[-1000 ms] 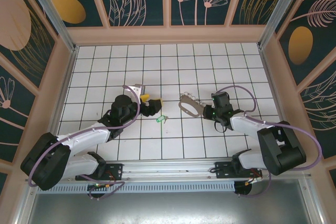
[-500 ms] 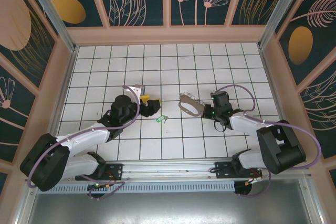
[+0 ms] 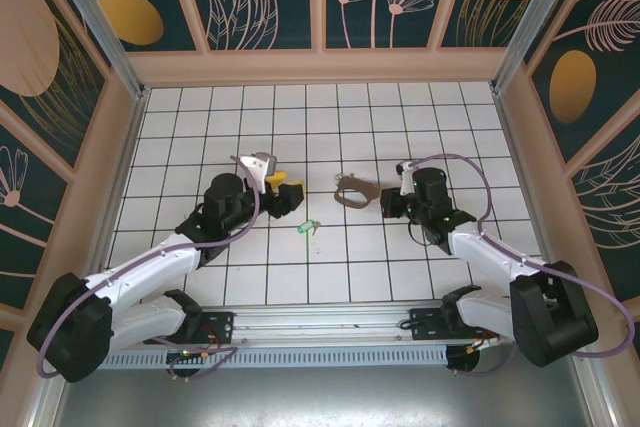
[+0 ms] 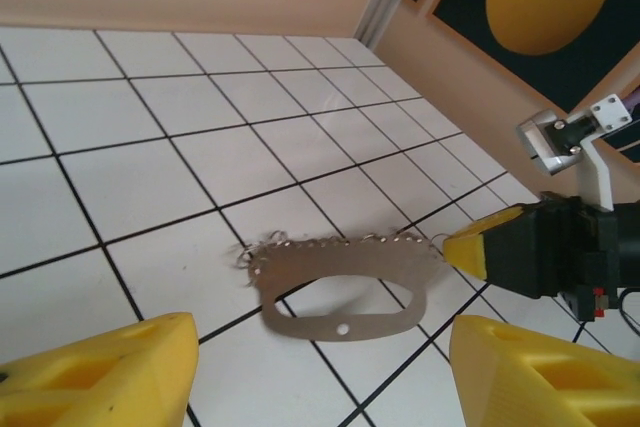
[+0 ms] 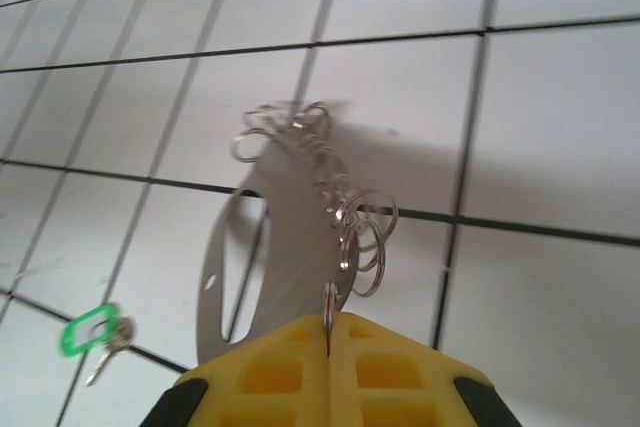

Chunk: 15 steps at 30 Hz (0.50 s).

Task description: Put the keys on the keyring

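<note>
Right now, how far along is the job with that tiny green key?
Done: right gripper shut on the ringed edge of the flat tan teardrop loop. In hand: left gripper, open and empty, facing it. Left: the tiny green key lies loose on the white tiles, not yet picked up or threaded.

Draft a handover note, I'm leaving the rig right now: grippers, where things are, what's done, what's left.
Grippers: the left gripper is open and empty, facing the keyring. The right gripper has its fingers shut on a small ring at the keyring's edge.
Things: the key lies on the table between the arms, untouched.
Done: keyring gripped.
Left: pick up the key and thread it on.
</note>
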### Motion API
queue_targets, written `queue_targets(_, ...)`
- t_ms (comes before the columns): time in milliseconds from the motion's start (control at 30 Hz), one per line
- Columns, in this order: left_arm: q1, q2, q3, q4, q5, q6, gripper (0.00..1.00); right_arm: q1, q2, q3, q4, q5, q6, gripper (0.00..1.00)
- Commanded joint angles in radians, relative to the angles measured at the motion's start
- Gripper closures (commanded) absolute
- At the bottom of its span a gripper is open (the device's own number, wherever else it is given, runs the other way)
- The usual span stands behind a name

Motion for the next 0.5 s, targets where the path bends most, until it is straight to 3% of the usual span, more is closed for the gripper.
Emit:
queue_targets(0, -0.006, -0.018, 0.058, -0.047, 0.058, 0.057, 0.34, -0.008, -0.012, 0.033, 0.099, -0.180, -0.092, 1.00)
queue_targets(167, -0.007, -0.045, 0.114, -0.106, 0.083, 0.102, 0.36, -0.009, -0.021, 0.053, 0.164, -0.306, -0.151, 1.00)
queue_targets(467, -0.007, -0.015, 0.168, -0.093, 0.212, 0.164, 0.35, -0.011, -0.050, 0.034, 0.328, -0.410, -0.192, 1.00)
